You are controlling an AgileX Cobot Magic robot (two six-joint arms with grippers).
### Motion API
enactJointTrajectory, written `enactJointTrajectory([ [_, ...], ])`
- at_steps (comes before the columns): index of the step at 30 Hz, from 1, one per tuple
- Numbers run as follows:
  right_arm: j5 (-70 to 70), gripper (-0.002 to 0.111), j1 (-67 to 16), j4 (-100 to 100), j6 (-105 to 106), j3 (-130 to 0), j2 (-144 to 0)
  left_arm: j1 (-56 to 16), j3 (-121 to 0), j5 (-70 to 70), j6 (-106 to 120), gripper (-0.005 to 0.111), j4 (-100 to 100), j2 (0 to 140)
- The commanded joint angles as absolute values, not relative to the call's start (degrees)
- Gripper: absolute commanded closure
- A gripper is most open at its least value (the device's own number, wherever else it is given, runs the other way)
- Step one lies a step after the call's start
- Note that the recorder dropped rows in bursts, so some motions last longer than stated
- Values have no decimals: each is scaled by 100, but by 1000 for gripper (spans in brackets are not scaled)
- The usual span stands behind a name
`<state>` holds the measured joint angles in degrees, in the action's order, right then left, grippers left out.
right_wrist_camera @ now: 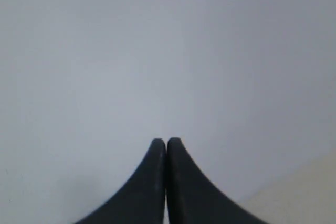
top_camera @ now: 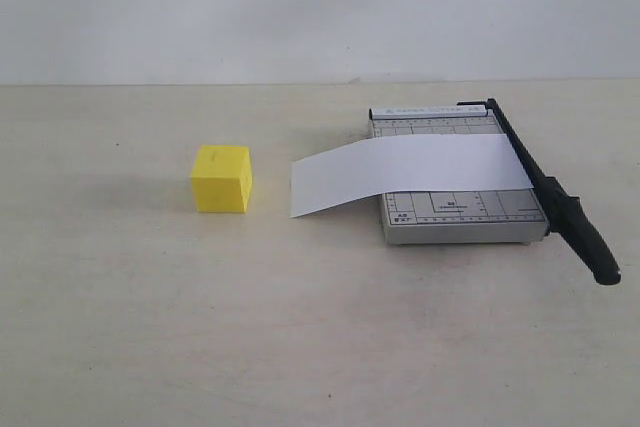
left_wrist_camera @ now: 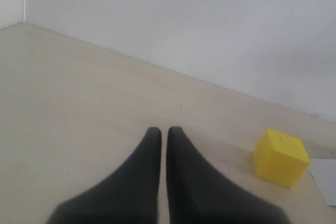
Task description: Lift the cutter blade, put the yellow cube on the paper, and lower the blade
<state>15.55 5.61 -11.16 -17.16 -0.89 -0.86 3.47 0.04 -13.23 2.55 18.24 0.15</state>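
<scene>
The yellow cube (top_camera: 222, 178) sits on the table left of centre, also visible as the cube (left_wrist_camera: 280, 157) in the left wrist view. The white paper (top_camera: 405, 171) lies across the grey cutter base (top_camera: 462, 215), its left end hanging past the base. The cutter blade (top_camera: 548, 192) lies down along the base's right edge, its thick handle toward the front. Neither arm shows in the exterior view. My left gripper (left_wrist_camera: 164, 129) is shut and empty, well short of the cube. My right gripper (right_wrist_camera: 166, 141) is shut and empty, facing the white wall.
A pale beige table (top_camera: 150, 327) carries everything, with a plain white wall (top_camera: 300, 7) behind it. A corner of the paper (left_wrist_camera: 325, 179) shows at the edge of the left wrist view.
</scene>
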Motion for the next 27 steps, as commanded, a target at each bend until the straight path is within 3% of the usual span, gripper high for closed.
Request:
enactJointTrajectory([
  [1,1538,108,574,-922,-1662,-953,-1346,326,0,-1293,268,102,1842,0],
  [9,2135,108,574,-396,447,-2444,-5176,326,0,-1293,268,102,1842,0],
  [12,0,108,543,-358,0,-3143,-6001,326,0,-1304,268,102,1842,0],
  [15,-1943,107,257,-285,1012,-3718,-6752,326,0,-1305,268,102,1855,0],
  [17,-2099,100,96,-472,1256,-3937,-7020,326,0,-1305,268,102,1855,0],
  [19,-2156,86,-58,-644,1400,-4131,-7180,326,0,-1315,268,102,1859,0],
  [21,-2323,65,-131,-691,1597,-4293,-7261,326,0,-1315,268,102,1859,0],
  [23,-2426,55,-131,-700,1582,-4336,-7261,326,0,-1326,268,102,1859,0],
  [27,-2581,59,-131,-753,1349,-4290,-7306,326,0,-1326,268,102,1859,0],
])
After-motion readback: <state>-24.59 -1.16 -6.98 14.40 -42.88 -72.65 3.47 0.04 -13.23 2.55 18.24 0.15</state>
